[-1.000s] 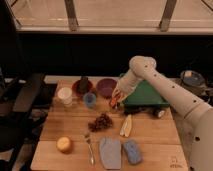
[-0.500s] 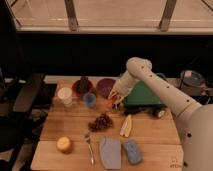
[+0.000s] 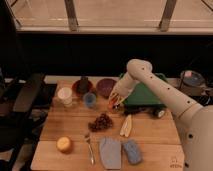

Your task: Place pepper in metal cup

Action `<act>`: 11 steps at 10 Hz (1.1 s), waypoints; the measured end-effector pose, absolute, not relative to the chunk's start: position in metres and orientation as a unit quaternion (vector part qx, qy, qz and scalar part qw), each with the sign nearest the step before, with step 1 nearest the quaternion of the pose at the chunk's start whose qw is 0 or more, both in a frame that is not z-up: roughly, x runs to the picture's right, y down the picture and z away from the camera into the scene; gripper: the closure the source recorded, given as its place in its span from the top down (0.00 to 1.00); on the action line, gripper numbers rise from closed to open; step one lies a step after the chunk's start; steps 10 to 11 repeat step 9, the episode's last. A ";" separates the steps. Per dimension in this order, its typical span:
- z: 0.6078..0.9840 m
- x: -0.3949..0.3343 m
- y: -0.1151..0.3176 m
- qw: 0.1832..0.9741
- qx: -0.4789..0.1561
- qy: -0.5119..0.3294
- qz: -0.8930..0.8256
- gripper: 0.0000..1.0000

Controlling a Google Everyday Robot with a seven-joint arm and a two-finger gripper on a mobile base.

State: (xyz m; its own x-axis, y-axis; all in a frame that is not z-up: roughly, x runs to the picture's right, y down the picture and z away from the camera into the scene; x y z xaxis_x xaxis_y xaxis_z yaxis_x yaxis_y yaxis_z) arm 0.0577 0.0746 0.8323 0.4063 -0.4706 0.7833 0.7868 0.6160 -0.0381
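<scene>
Here, we list what we see, biggest first.

Table: a light wooden table fills the lower half of the frame.
Arm: a white robot arm reaches in from the right edge toward the centre.
Green object: a flat green box-like thing sits at the right rear of the table, behind the arm.
Purple bowl: a round purple bowl stands at upper centre, just left of the green thing.
White cup: a pale cup stands left of centre.
Blue cup: a small blue cup sits between the white cup and the gripper.
Metal cup: a small dark metal cup stands at the back, just left of the purple bowl.
Gripper: the two-finger gripper hangs at mid-frame, right of the blue cup, clamped on the pepper.
Pepper: the small orange-red pepper shows at the fingertips, well apart from the metal cup.
</scene>
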 end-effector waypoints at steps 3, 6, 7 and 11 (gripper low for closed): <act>0.830 0.067 0.073 0.819 -0.203 -0.373 -0.386 0.80; 0.822 0.094 0.065 0.836 -0.198 -0.339 -0.382 0.80; 0.818 0.111 0.061 0.845 -0.196 -0.325 -0.377 0.80; 0.815 0.130 0.058 0.854 -0.197 -0.311 -0.368 0.80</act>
